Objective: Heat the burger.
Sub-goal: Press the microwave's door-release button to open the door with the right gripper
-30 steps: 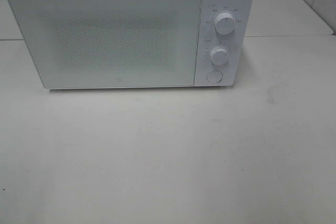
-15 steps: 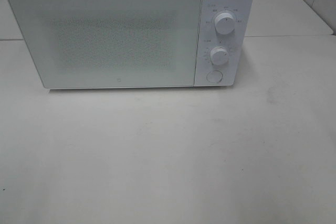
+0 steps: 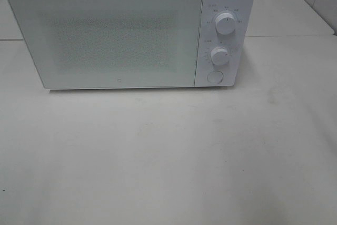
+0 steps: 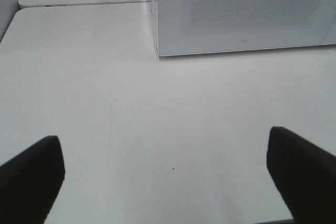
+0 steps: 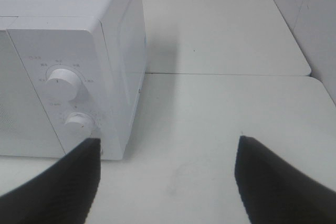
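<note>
The left gripper (image 4: 164,135) hovers over the white smooth desk (image 3: 168,156) and faces the door-side front corner of the white box-shaped microwave oven (image 3: 116,35). Its two dark fingers (image 4: 31,177) are spread wide apart and nothing is between them, only bare desk. The right gripper (image 5: 169,140) faces the other front corner of the oven, the one with the control panel. It is also widely spread and holds nothing. One of its dark fingers (image 5: 58,187) covers the lowest part of the panel in the right wrist view. Only the finger ends of each gripper show, cut off by the picture edge, and the arms themselves are outside every view. The high camera shows the oven at the back of the desk with its door (image 3: 105,35) closed. The door has a pale dotted screen, and I cannot make out anything behind it. On the panel there is an upper white round knob (image 3: 225,23), a lower white round knob (image 3: 219,55) and a round white button (image 3: 214,76) under them. The small grey marks around the knobs are too small to read. The burger is not visible in any view, so I cannot tell how it looks or where it is. Whether it is behind the closed door, I cannot say.
</note>
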Motion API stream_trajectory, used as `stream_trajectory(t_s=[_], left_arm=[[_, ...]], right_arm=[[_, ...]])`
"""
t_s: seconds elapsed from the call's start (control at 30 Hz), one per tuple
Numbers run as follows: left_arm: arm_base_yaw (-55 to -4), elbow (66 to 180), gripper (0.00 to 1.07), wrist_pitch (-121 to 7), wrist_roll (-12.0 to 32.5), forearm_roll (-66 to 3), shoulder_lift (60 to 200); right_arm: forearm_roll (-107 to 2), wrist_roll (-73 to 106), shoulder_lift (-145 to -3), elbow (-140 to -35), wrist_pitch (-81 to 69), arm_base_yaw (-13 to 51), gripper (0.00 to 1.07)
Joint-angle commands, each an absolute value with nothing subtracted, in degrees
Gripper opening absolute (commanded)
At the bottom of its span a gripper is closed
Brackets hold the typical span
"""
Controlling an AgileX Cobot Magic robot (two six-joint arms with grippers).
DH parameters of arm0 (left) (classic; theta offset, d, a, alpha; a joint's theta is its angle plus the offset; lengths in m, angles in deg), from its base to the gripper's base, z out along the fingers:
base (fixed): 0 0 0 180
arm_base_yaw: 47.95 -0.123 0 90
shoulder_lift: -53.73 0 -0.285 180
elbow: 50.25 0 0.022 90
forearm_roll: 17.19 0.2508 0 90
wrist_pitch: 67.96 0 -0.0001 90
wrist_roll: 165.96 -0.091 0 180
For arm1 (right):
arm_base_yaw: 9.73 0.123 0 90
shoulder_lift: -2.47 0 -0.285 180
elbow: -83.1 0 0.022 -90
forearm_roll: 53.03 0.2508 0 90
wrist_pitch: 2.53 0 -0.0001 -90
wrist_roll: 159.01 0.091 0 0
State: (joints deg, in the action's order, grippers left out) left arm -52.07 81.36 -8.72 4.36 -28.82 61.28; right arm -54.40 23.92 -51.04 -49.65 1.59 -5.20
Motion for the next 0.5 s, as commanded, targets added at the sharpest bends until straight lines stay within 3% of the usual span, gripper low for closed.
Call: stream_trajectory(t_s=[0.03, 0.5], left_arm=[[-51.9, 81.1, 1.0, -8.8, 4.4, -29.2, 59.9], [-51.9, 81.1, 1.0, -8.8, 4.4, -29.2, 59.9]], right_arm=[[-54.2, 24.0, -53.3, -50.0, -3.7, -5.7, 0.7], [-54.2, 23.5, -68.1, -45.4, -33.9, -5.6, 0.7]])
